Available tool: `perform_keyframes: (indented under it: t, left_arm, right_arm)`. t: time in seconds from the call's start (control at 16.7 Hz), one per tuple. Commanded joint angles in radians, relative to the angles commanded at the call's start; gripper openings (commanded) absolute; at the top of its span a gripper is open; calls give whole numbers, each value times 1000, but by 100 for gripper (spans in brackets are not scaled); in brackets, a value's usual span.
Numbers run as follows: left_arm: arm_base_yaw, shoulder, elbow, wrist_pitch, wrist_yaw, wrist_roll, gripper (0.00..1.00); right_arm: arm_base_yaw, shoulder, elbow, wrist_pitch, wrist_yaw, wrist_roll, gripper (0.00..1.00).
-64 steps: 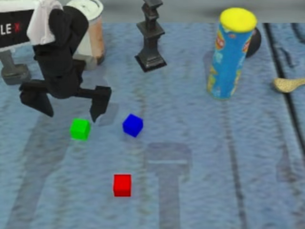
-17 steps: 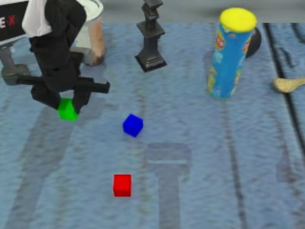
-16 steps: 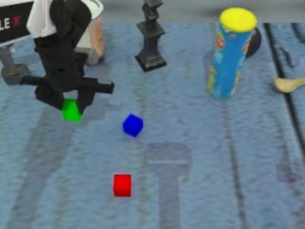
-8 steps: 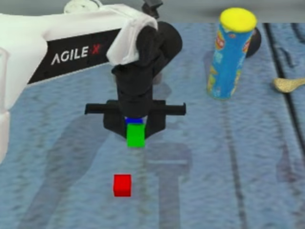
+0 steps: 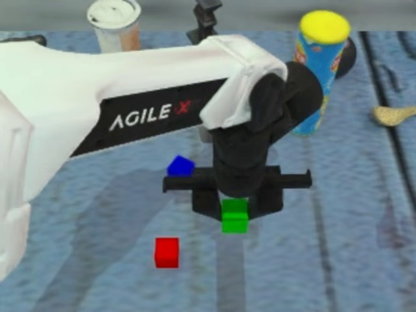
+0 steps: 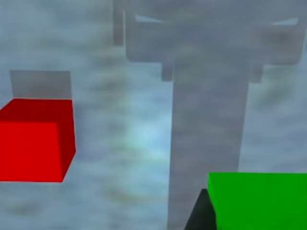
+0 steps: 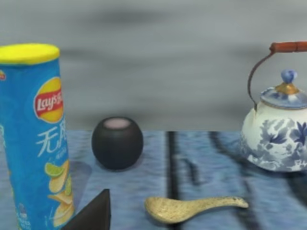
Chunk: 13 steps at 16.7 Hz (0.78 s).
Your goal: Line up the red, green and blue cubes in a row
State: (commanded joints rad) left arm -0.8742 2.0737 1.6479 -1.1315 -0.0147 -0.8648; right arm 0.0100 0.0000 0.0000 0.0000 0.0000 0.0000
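My left gripper is shut on the green cube, near the middle of the table. In the left wrist view the green cube fills the lower corner. The red cube rests on the table to the left of the green one and a little nearer the front edge; the left wrist view also shows this red cube. The blue cube lies behind and left of the gripper, partly covered by the arm. My right gripper is parked out of the top view, facing the chip can.
A blue chip can with a yellow lid stands at the back right, a black ball behind it. A spoon lies at the right edge, near a teapot. A cup and a black figurine stand at the back.
My left gripper closed on the green cube at the left, lifted it and carried it rightward past the blue cube, then on to the right and toward the front. Red and blue cubes stayed put.
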Motion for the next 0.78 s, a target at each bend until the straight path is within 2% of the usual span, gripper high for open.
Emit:
perform_keyframes:
  t: [0.24,0.6,0.78]
  left_arm:
    - [3,9,-15,18,0,3,0]
    - [2,69,-149,223,1,2,0]
    - [0,79,-167,246,1,1,0]
  right_arm:
    - [0,0,0,0,0,0,100]
    - [0,0,0,0,0,0,100]
    - [0,0,0,0,0,0,100]
